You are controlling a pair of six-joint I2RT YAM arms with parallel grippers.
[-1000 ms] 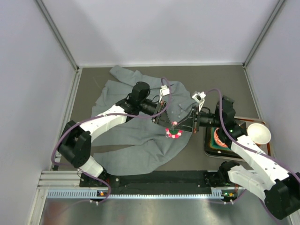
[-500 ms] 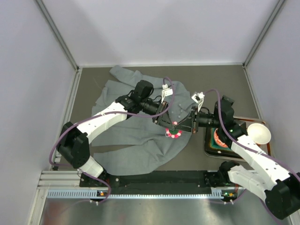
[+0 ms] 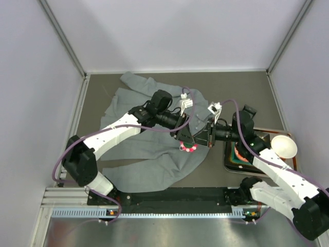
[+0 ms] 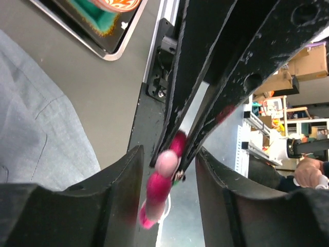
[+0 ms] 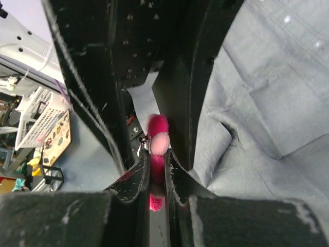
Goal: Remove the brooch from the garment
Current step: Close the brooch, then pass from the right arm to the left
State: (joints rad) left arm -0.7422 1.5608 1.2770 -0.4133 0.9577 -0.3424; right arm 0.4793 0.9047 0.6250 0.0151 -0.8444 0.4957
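Grips the brooch (image 5: 158,141) in the right pincer (image 5: 156,163), with fingers drawn almost together, parted only by the thickness of the pink petals and pressed on either face of the flower. Holds the left pincer (image 4: 168,157) spread wide, with one finger on each side of that same flower and of the right pincer's tips, and with a gap to the petals on both sides, judging by the left wrist view. Has both pincers tip to tip above the right part of the garment (image 3: 139,149), the left reaching in from one side and the right from the other, with the brooch right at the meeting fingertips, a little toward the arm bases in the top view. Cannot tell about the pin itself, free of the cloth or caught in it: hidden behind the fingers. Shows grey fabric with small white buttons (image 5: 286,19) just to the right of the right pincer's fingers. Has the rest of the garment lying rumpled on the bench (image 3: 241,92), mostly beneath and behind the left pincer. Shows a tray (image 4: 110,49) ahead of the left pincer's tips, off the cloth on bare bench, and a white bowl (image 3: 284,146) well behind the right pincer, at the tray's outer edge.
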